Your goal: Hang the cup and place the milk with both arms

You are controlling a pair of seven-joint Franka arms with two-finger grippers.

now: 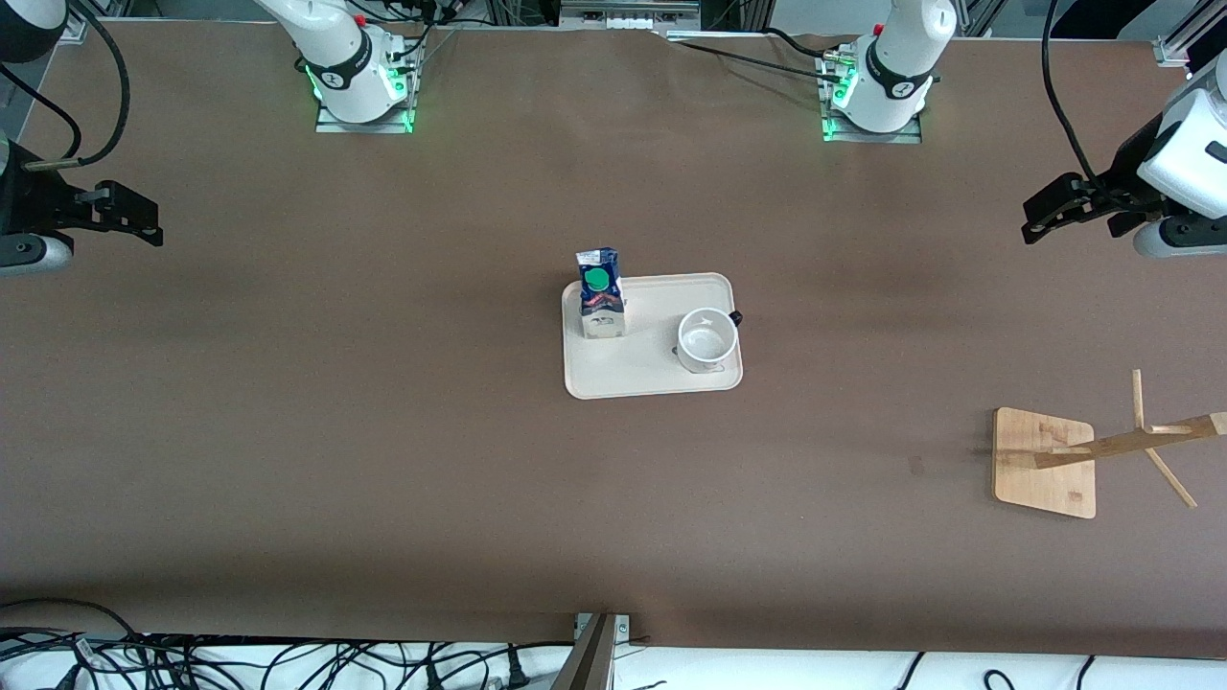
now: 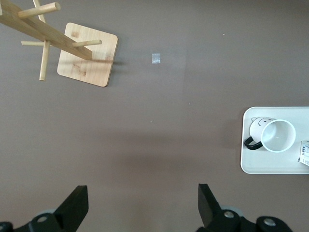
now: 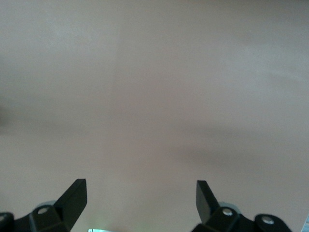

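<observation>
Cup (image 1: 707, 339): upright on tray (image 1: 652, 383), at 3 o'clock from milk (image 1: 601, 305).
Left claw (image 1: 1054, 213): spread wide, empty, above counter (image 1: 383, 431).
Right claw (image 1: 120, 213): spread wide, empty, above counter.

Cup (image 1: 707, 338): 1 small white mug, upright, mouth open upward, interior empty. Dark handle points toward the left arm's end of the table; black smiley face visible on its side in the left wrist view (image 2: 272, 135). Stands on a cream tray (image 1: 652, 383), toward the left arm's end of it.

Milk (image 1: 601, 294): 1 small carton, upright. Dark blue top, round green cap, white printed lower part. Stands on the same tray, at the corner toward the right arm's end, apart from the cup.
</observation>
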